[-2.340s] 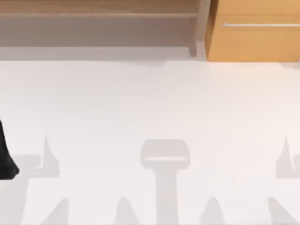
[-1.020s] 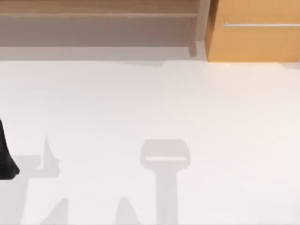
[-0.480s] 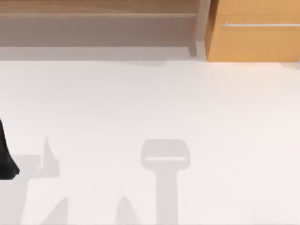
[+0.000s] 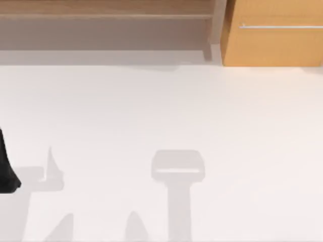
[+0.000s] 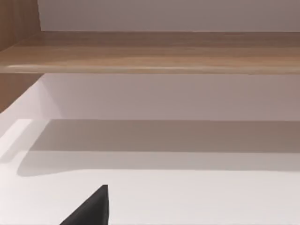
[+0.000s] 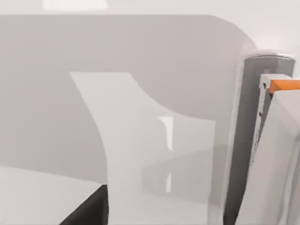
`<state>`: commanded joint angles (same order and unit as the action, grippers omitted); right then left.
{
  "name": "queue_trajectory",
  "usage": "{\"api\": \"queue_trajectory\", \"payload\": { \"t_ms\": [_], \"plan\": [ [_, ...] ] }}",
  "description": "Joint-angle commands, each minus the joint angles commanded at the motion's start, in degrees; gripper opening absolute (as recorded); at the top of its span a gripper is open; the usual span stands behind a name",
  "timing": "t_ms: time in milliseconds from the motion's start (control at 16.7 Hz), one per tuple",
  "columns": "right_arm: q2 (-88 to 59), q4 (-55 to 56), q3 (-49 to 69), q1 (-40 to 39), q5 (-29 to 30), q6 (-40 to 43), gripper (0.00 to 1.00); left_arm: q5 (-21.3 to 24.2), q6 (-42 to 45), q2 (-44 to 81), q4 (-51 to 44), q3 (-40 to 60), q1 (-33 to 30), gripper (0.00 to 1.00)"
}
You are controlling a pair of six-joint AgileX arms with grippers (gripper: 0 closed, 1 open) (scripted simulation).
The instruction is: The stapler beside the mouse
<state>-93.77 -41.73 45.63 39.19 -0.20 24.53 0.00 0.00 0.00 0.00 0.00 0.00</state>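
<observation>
Where smooth white table [image 4: 161, 116] ends, wood shelf [image 4: 106, 10], orange cabinet [image 4: 272, 45].

White matte table top [image 4: 161, 116] spans the top view from left to right edge, bearing grey shadows in its lower half. Brown wooden open shelf unit [image 4: 106, 25] stands across the upper left of the frame. Orange wooden cabinet with a thin silver bar handle [image 4: 275, 43] occupies the upper right, just beside the shelf.

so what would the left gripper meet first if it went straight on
Probably the wooden shelf at the back of the table; the way there from the left gripper looks free, though depth is unclear.
</observation>
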Motion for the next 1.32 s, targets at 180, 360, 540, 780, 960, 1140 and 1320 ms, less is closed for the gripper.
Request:
{"api": "queue_trajectory", "payload": {
  "t_ms": [180, 360, 540, 780, 960, 1140, 1320],
  "plan": [
    [-0.4, 0.6, -0.4, 0.0, 0.0, 0.0, 1.00, 0.0, 0.0, 0.0, 0.0, 0.0, 0.0, 1.00],
    [-0.4, 0.6, -0.4, 0.0, 0.0, 0.0, 0.85, 0.0, 0.0, 0.0, 0.0, 0.0, 0.0, 1.00],
    [-0.4, 0.6, -0.4, 0.0, 0.0, 0.0, 0.62, 0.0, 0.0, 0.0, 0.0, 0.0, 0.0, 1.00],
    [-0.4, 0.6, -0.4, 0.0, 0.0, 0.0, 0.32, 0.0, 0.0, 0.0, 0.0, 0.0, 0.0, 1.00],
    [-0.4, 0.6, -0.4, 0.0, 0.0, 0.0, 0.10, 0.0, 0.0, 0.0, 0.0, 0.0, 0.0, 1.00],
    [-0.4, 0.6, -0.4, 0.0, 0.0, 0.0, 0.00, 0.0, 0.0, 0.0, 0.0, 0.0, 0.0, 1.00],
    [-0.4, 0.6, -0.4, 0.0, 0.0, 0.0, 0.00, 0.0, 0.0, 0.0, 0.0, 0.0, 0.0, 1.00]
  ]
}}
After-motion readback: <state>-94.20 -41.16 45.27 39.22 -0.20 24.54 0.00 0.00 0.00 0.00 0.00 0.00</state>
